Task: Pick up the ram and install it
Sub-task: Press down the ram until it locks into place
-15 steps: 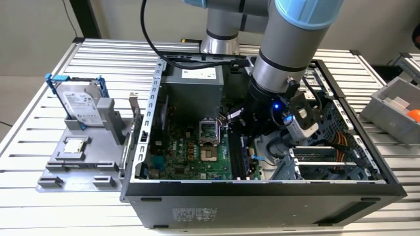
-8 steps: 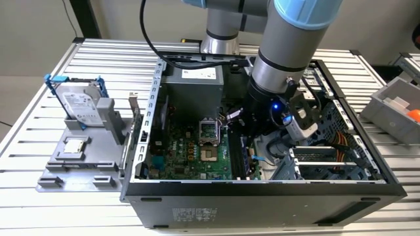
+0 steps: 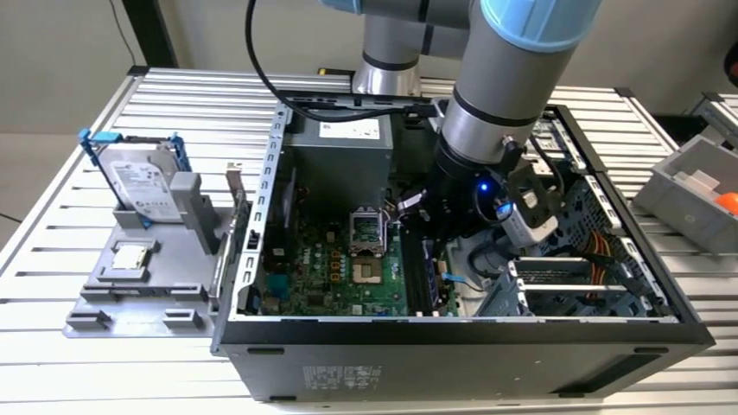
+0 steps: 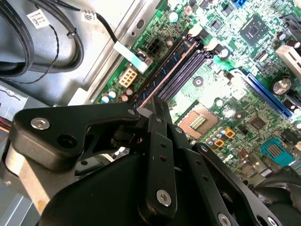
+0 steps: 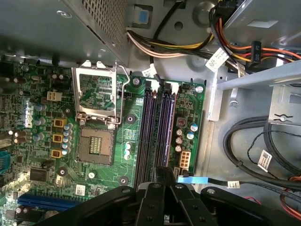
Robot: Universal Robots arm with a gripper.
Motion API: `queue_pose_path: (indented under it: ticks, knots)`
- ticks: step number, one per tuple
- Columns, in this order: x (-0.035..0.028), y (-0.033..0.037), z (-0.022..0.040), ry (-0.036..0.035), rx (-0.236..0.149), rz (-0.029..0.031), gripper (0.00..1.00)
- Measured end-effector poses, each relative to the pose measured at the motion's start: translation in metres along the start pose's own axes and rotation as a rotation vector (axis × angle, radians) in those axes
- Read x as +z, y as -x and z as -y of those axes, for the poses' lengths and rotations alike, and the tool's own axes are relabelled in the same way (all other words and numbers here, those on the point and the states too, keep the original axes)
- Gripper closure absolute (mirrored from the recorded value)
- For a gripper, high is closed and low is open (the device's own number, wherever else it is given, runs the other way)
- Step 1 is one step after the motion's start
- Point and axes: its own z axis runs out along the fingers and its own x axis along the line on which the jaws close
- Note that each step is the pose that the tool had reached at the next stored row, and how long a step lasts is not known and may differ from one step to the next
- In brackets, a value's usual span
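A: Ram [image 4: 167, 70] position?

B: Inside the case [image 3: 461, 333]. It stands on edge in the outermost of the memory slots [image 5: 153, 127], on the exterior view's right of the CPU socket [image 3: 366, 232]. In the second wrist view the blue chips run along its face [image 5: 169, 127].

A: Long axis?

B: Along the slot, parallel to the empty slots beside it. In the exterior view that line runs near to far. One end points at the power supply [image 3: 346, 143], the other at the case's near wall.

A: Gripper [image 3: 429, 226]?

B: Down inside the case, over the middle of the slots. In the second wrist view the fingers [image 4: 157, 141] look drawn together, and their tip [image 4: 153, 106] sits partway along the ram. I cannot tell whether it touches.

A: Surroundings?

B: The socket's lid stands open [image 5: 96, 89]. A cable bundle [image 5: 164, 47] hangs past the far end of the slots. A blue-tabbed cable [image 5: 190, 180] lies just beside the ram's near end. The drive cage [image 3: 576, 285] is on the exterior view's right.

A: Outside the case?

B: On the exterior view's left a grey holder [image 3: 116, 294] carries an upright hard drive [image 3: 144, 181] and a processor chip [image 3: 130, 257], both well apart from the arm.
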Motion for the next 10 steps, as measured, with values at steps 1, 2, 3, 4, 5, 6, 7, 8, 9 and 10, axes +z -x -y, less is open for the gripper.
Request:
queue_pose_path:
  ticks: [1,2,3,4,5,6,7,8,9,10]
  knots:
    - [0.0,0.0,0.0,-0.0001,0.0,0.0,1.0]
    - [0.0,0.0,0.0,0.0001,0.0,0.0,1.0]
    - [0.0,0.0,0.0,-0.0001,0.0,0.0,1.0]
    - [0.0,0.0,0.0,-0.0001,0.0,0.0,1.0]
    - [0.0,0.0,0.0,0.0,-0.001,0.0,1.0]
    - [0.0,0.0,0.0,-0.0001,-0.001,0.0,1.0]
    - [0.0,-0.0001,0.0,-0.0001,-0.001,0.0,1.0]
    - [0.0,0.0,0.0,-0.0001,-0.001,0.0,1.0]
    - [0.0,-0.0001,0.0,0.0,-0.001,0.0,1.0]
    - [0.0,-0.0001,0.0,-0.0002,-0.001,0.0,1.0]
